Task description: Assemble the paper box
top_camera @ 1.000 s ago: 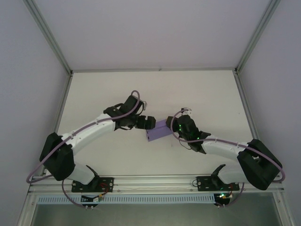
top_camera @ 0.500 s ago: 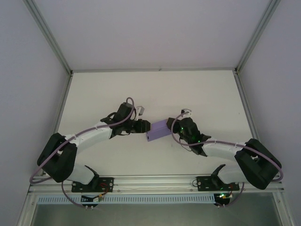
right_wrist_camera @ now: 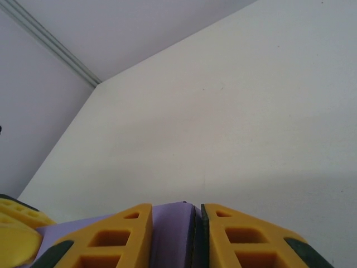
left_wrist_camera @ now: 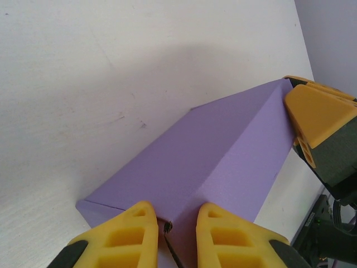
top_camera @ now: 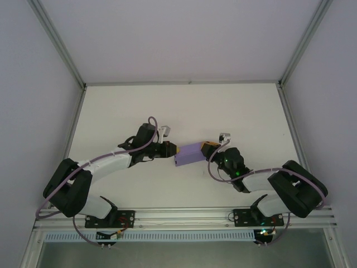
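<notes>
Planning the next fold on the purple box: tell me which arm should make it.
Probably left. The left gripper pinches a card edge at its end of the paper box, ready to work it; the right gripper clamps the opposite end, better for steadying.

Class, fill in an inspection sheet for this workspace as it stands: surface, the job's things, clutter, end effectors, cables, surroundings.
Surface: white table, with faint scuffs showing in the left wrist view.
Job's things: lavender paper box, folded into shape, at mid-table between the two arms.
Clutter: nothing seen.
End effectors: left end effector closed on the box's left end; right end effector closed on its right end.
Cables: purple cables run along both arms, clear of the box.
Surroundings: metal frame and pale walls.
</notes>
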{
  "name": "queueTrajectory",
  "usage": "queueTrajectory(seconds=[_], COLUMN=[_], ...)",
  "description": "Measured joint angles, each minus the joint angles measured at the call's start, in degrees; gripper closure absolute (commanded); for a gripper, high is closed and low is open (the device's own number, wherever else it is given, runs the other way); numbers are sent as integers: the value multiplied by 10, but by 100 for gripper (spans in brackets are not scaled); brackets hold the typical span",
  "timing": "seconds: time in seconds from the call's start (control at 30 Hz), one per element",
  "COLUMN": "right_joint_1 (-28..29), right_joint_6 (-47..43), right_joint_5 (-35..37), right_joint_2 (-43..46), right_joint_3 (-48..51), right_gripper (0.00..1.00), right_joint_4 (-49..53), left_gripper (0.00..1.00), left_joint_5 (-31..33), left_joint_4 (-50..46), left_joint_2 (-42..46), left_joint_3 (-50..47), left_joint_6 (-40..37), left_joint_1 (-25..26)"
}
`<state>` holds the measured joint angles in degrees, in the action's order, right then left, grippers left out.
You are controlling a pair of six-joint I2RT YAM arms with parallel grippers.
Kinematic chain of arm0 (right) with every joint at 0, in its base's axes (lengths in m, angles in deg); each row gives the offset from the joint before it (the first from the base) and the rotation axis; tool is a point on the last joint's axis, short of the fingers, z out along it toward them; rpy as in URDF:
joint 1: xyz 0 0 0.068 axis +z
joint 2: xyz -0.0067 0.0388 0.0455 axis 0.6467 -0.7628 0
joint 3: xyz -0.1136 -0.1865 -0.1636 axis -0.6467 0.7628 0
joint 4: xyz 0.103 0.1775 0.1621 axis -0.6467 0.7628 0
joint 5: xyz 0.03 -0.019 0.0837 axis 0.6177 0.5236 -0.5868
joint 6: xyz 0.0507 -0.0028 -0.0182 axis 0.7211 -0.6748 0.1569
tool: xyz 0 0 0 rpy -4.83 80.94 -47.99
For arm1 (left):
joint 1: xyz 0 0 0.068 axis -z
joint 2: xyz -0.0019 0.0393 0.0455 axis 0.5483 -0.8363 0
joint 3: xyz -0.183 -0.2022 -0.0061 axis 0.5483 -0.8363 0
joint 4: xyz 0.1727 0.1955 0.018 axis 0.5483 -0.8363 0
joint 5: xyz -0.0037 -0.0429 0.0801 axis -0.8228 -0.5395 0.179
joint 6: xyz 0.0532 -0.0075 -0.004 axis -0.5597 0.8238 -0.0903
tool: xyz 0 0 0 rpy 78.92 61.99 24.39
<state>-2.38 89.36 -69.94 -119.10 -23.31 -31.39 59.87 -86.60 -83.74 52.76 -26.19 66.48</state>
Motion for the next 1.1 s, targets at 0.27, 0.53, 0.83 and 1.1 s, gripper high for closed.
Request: queueTrajectory(seconds=[0.27, 0.53, 0.83, 1.1], right_joint_1=[-7, 3, 3, 4], right_joint_6=[-15, -32, -147, -547], right_joint_5=[-15, -23, -47, -234], right_joint_2=[54, 149, 151, 89], right_joint_3=[-59, -143, -282, -407], right_gripper=[77, 46, 0, 0], right_joint_4=[145, 429, 596, 772], left_gripper=[44, 0, 0, 0], left_joint_5=[20, 80, 199, 337], left_joint_4=[-72, -192, -273, -315], left_joint_2=[-7, -10, 34, 95], left_joint_3=[48, 119, 217, 208], left_joint_6=[-17, -45, -79, -90], left_joint_1=[1, 8, 9, 7])
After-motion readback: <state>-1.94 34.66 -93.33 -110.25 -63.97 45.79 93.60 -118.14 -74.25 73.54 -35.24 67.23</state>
